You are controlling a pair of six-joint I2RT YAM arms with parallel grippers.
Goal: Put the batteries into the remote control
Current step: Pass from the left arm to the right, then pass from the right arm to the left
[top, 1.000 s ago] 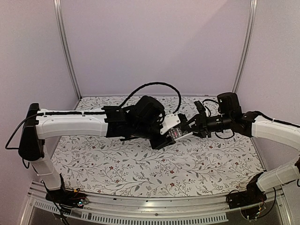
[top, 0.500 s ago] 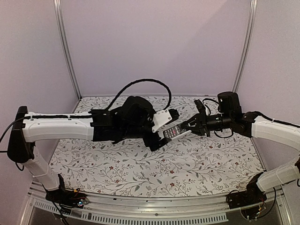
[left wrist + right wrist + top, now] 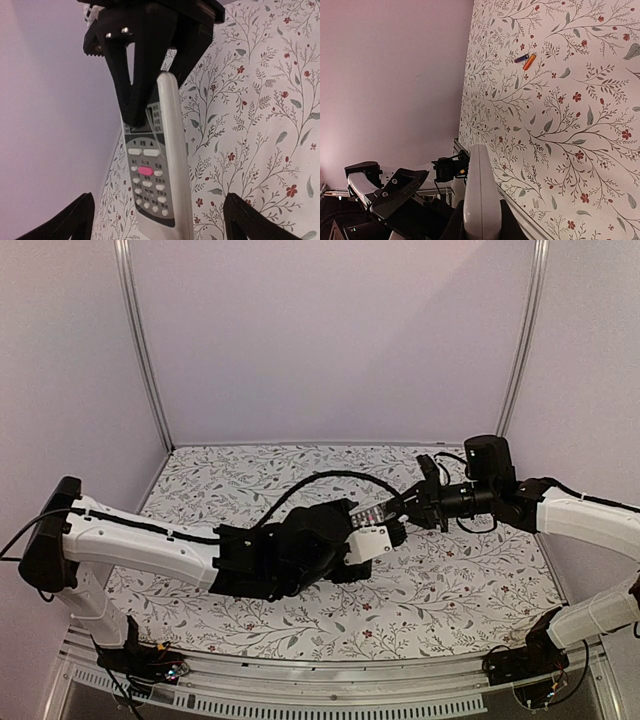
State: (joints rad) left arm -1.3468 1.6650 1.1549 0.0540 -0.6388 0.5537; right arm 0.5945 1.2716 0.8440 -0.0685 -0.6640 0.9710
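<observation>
The remote control hangs in the air above the table, button face with a pink key toward the left wrist camera. My right gripper is shut on its far end, with black fingers clamping it. In the right wrist view the remote's white edge sticks up between the fingers. My left gripper is open, its tips wide on either side of the remote's near end and touching nothing. The two batteries, one orange and one dark, lie side by side on the floral table.
The left arm stretches low across the middle of the floral tabletop. A metal rail runs along the near edge. Lilac walls with corner posts close in the back and sides.
The left gripper opened and let go of the remote. The right gripper closed on the remote's far end and now holds it alone.
</observation>
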